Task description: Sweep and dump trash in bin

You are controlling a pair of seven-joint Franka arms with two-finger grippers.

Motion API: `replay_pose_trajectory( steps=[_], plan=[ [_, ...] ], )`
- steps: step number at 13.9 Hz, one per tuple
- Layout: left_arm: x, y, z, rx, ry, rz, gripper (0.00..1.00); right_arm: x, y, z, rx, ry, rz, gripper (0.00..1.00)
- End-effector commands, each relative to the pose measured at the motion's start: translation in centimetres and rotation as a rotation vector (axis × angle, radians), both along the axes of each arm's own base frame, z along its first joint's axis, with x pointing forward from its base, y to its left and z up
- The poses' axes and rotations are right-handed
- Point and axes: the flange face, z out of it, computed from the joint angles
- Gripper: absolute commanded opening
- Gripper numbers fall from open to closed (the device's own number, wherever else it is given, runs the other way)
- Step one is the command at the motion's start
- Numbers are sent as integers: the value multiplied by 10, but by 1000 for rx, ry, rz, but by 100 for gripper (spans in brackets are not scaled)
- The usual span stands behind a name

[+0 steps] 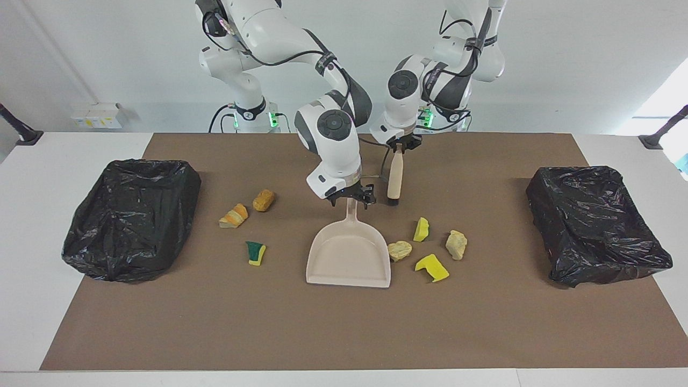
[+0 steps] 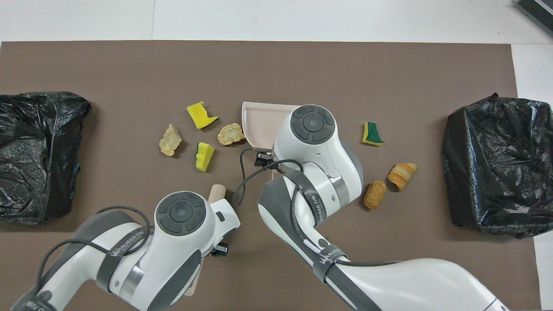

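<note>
A beige dustpan (image 1: pixel 348 258) (image 2: pixel 259 121) lies flat mid-table. My right gripper (image 1: pixel 350 198) is closing on its handle. My left gripper (image 1: pixel 401 146) is shut on the brush's tan handle (image 1: pixel 395 172) (image 2: pixel 216 191), which hangs down beside the pan's handle; the brush head points away from the robots. Several trash scraps lie on the mat. Toward the left arm's end are a tan one (image 1: pixel 400 250) touching the pan's side, a yellow-and-green one (image 1: pixel 421 229), a tan one (image 1: pixel 456 244) and a yellow one (image 1: pixel 431 267). Toward the right arm's end are an orange-brown one (image 1: pixel 263 200), a tan-orange one (image 1: pixel 234 216) and a green-and-yellow one (image 1: pixel 256 252).
A bin lined with a black bag (image 1: pixel 131 217) stands at the right arm's end of the brown mat. Another like it (image 1: pixel 594 223) stands at the left arm's end. The mat (image 1: pixel 344 333) stretches bare past the pan's mouth, farther from the robots.
</note>
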Motion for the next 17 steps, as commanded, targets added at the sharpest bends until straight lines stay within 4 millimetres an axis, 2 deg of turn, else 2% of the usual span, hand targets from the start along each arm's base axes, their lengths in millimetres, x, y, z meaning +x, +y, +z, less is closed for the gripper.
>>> replay_pose_trajectory(
  steps=[1, 3, 6, 7, 8, 10, 11, 13, 14, 17],
  plan=[
    [10, 39, 24, -37, -3, -17, 0, -12, 3, -12, 11, 10, -31, 87],
    [29, 82, 45, -79, -21, -16, 0, -18, 9, -14, 6, 17, -32, 86],
    [67, 121, 55, -97, -84, 103, 0, -23, 14, -13, 0, 23, -22, 74],
    [80, 135, 55, -105, -127, 173, 0, -23, 14, -12, -2, 23, -21, 64],
    [94, 141, 52, -112, -195, 260, 0, -25, 14, -12, -4, 27, -20, 49],
    [123, 172, 51, -121, -260, 377, 0, -26, 14, -13, -13, 34, -16, 10],
    [140, 175, 46, -120, -255, 390, 0, -26, 14, -12, -23, 34, -6, 0],
    [172, 179, 28, -116, -238, 410, 0, -26, 12, -7, -30, 42, 16, 0],
    [181, 178, 20, -115, -230, 408, 0, -23, 7, 2, -23, 32, 28, 0],
    [176, 171, 0, -102, -188, 393, 0, -17, -13, 27, 5, 1, 261, 0]
  ],
)
